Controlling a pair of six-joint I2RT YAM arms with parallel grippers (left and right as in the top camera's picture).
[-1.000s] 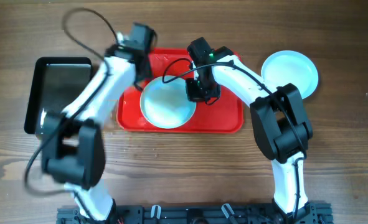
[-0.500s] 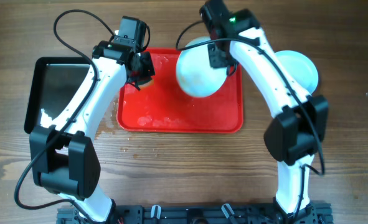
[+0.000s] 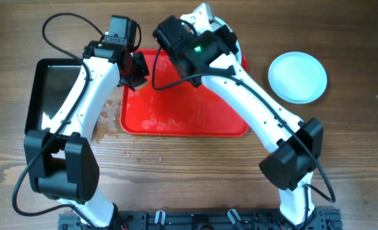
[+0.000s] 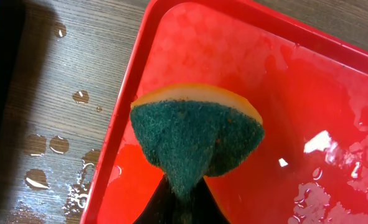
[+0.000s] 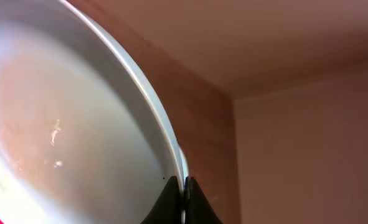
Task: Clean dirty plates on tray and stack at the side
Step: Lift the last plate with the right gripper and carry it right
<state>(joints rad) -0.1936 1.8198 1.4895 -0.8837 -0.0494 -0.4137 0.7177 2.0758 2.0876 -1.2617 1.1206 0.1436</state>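
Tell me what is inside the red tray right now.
Only water drops show on the tray; the sponge in the left gripper hangs over its left side. The right arm, holding a plate, covers the tray's far part, hiding anything there.

Overhead cam straight down; L wrist close over tray (image 4: 358, 106) (image 3: 195, 118), shared w/ overhead; R wrist tilted up.

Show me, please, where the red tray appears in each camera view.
Overhead: tray at upper middle.
Left wrist: tray fills the right side, behind the sponge.
Right wrist: only a red sliver, bottom-left corner, below the plate.
Shared landmark: water drops beside the tray's left rim, overhead and left wrist.
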